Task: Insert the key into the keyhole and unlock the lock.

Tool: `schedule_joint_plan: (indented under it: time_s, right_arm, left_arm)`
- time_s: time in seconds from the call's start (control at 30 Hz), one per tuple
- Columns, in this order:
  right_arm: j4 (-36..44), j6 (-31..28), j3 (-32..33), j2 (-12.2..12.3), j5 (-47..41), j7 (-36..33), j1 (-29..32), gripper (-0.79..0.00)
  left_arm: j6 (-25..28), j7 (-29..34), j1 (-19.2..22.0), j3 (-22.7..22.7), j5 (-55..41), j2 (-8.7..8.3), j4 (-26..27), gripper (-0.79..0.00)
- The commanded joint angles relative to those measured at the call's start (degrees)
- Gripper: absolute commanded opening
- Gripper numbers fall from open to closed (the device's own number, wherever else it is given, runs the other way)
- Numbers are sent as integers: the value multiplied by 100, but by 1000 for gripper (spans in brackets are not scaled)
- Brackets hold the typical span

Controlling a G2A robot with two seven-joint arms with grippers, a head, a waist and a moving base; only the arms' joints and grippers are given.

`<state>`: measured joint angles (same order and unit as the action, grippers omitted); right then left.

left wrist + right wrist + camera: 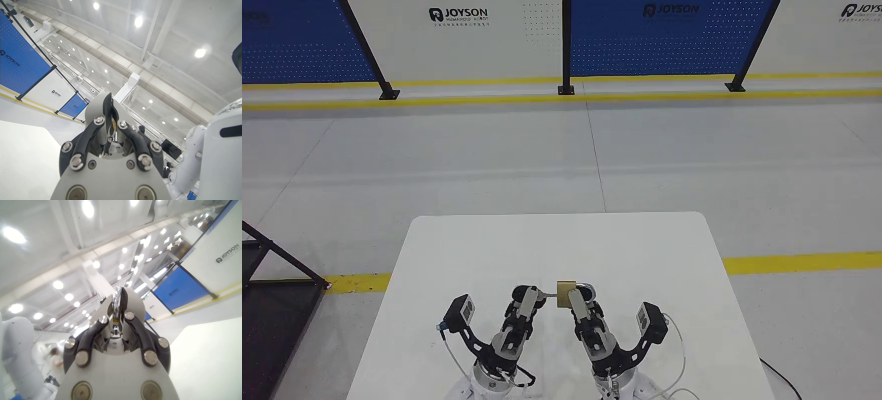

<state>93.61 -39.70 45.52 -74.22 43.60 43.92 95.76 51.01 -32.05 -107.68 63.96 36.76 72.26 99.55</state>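
Both arms are raised over the near part of the white table (542,245). My right gripper (119,298) is shut on the padlock: its silver shackle (117,302) runs between the pads, and the brass body (566,293) shows in the top view at the fingertips. My left gripper (110,106) is shut on a thin silver-grey key (114,123), seen edge-on between its black pads. In the top view the left gripper (533,297) sits just left of the lock body, the right gripper (579,296) just right of it, tips almost meeting.
The table's far half lies bare. A black frame (272,265) stands on the floor at the table's left. Blue and white partition panels (662,35) line the back behind yellow floor stripes.
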Motion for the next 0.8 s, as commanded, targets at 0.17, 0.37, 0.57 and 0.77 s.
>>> schedule_joint_plan:
  time_s: [0.17,0.37,0.57,0.77]
  right_arm:
    - [0,0,0,0,0,0,0,-785]
    - [99,130,23,-7,-103,-224,18,-785]
    - [145,127,68,-11,-74,-340,72,-785]
    - [173,128,91,-16,10,-444,112,-785]
  left_arm:
    - [64,-53,15,-29,2,24,-38,-785]
    - [52,-45,10,-18,-1,37,-20,-785]
    - [35,-8,12,-36,7,51,-10,-785]
    - [21,4,20,-67,56,69,-29,-785]
